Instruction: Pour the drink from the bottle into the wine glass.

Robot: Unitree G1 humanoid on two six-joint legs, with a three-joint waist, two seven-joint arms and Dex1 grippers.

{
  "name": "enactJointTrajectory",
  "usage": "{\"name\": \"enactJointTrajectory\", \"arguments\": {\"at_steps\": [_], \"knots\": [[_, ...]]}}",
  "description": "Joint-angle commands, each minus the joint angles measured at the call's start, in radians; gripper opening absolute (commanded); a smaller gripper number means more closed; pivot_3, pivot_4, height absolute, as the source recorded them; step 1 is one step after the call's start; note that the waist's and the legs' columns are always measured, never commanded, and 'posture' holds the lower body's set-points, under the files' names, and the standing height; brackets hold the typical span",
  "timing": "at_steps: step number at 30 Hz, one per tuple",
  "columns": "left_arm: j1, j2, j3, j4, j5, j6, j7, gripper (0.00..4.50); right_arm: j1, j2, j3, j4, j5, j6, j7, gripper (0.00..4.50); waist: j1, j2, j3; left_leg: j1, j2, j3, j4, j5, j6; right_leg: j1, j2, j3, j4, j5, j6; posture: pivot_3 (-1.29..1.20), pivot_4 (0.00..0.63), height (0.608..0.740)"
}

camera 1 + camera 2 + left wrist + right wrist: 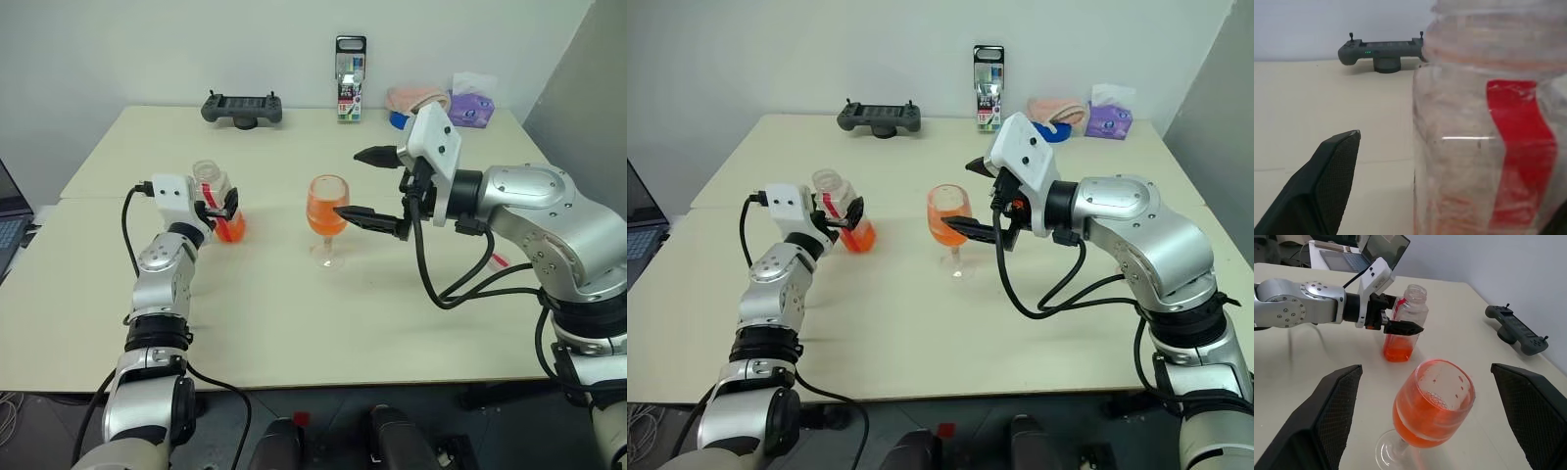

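Bottle [219, 202] upright (uncapped) | between fingers of left gripper [217, 209], spread

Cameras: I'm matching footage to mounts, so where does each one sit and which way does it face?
Left and right eye views: head stereo pair, looking down over the table; both arms show.
Left wrist view: along the left gripper, close on the bottle; one finger shows.
Right wrist view: along the open right gripper at the wine glass.
Shared: both wrist views show the controller.
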Motion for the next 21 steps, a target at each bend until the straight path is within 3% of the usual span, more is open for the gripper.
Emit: {"name": "enactJointTrajectory", "arguments": {"at_steps": [1,13,21], "knots": [[0.004,0.028,0.013,-0.068,-0.001,0.012,-0.016,4.48,-0.009,0.001,-0.024,-0.010,-0.008,-0.022,0.010,4.50,0.000,0.000,0.000,0.000,0.000,0.000,0.000,0.000,0.000,0.000,0.000,0.000,0.000,0.000,0.000,0.00,0.150,0.740],[0.115,0.109,0.045,-0.342,-0.103,0.194,-0.142,4.48,0.027,-0.046,-0.045,0.053,-0.030,-0.073,0.070,4.50,-0.001,0.000,0.000,0.000,0.000,0.000,0.000,0.000,0.000,0.000,0.000,0.000,-0.001,0.000,0.000,0.00,0.150,0.740],[0.221,0.178,0.114,-0.623,-0.210,0.403,-0.154,4.48,0.044,-0.089,-0.060,0.088,-0.049,-0.119,0.121,4.50,-0.001,0.000,0.000,0.000,0.001,0.000,-0.001,0.000,0.000,0.000,0.000,0.000,-0.002,0.000,0.000,0.00,0.150,0.740]]}}
